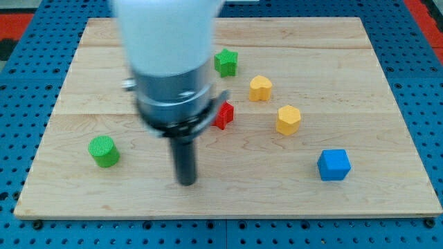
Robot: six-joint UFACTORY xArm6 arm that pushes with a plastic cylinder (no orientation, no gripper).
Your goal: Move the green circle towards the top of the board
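**Tip beside the green circle, lower left of board**

No jaws on this rig, so nothing is open, clenched or grasping; the arm ends in a dark rod. The rod's tip [186, 182] rests on the wooden board [387, 90] near the view's bottom, left of centre. It touches no block. The green circle [104, 151] lies to the tip's left, near but clearly apart.

Count, left to right:
- green circle: 1
- red block [224, 114]: 1, partly hidden behind the arm's housing, shape not clear
- green star [226, 62]: 1
- yellow blocks: 2, one rounded at the top [260, 88], one hexagonal [288, 119]
- blue cube [334, 164]: 1

Six blocks in all.

The green circle is a short upright cylinder with a ridged top face, bright green, standing flat on the board. It sits at the lower left, alone, well apart from the other blocks. These cluster from the board's centre to its right, with the blue cube lowest and rightmost.

The board lies on a blue perforated desk [28, 41].
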